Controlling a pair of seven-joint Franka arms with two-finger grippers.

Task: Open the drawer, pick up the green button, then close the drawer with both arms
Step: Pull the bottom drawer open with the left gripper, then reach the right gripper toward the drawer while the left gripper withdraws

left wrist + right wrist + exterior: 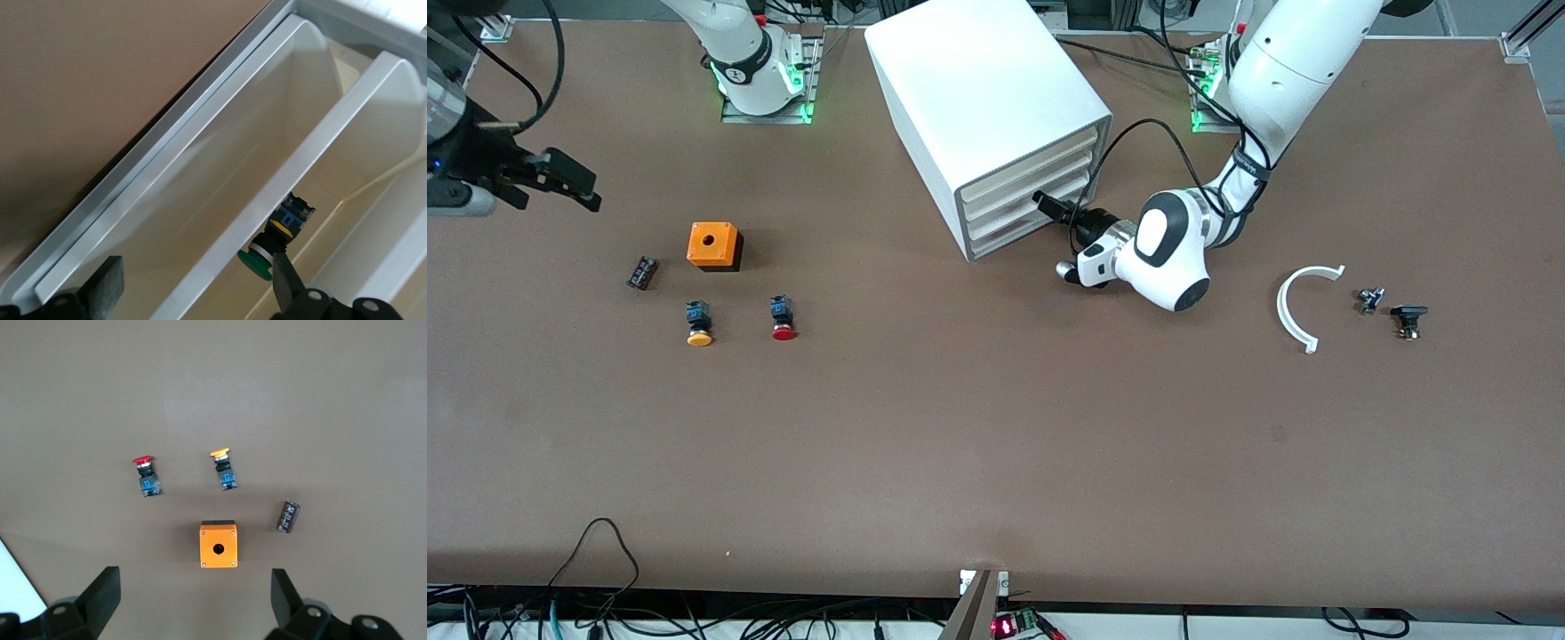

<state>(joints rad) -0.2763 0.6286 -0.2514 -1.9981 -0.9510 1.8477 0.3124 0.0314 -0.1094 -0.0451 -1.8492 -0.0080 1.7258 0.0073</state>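
Note:
The white cabinet (978, 80) stands between the arms' bases. Its bottom drawer (1005, 236) faces the front edge of the table. My left gripper (1045, 203) is open at the drawer fronts. In the left wrist view my gripper (199, 283) straddles a drawer's white front rim (300, 167). The green-capped button (257, 261) lies inside, just past that rim, close to one finger (287, 283). The button is hidden in the front view. My right gripper (569, 182) is open and empty, up over the right arm's end of the table (197, 600).
Below the right gripper lie an orange box (714, 244) (218, 545), a yellow-capped button (699, 324) (223, 470), a red-capped button (783, 318) (145, 477) and a small dark part (642, 272). A white curved piece (1298, 307) and two small dark parts (1408, 320) lie toward the left arm's end.

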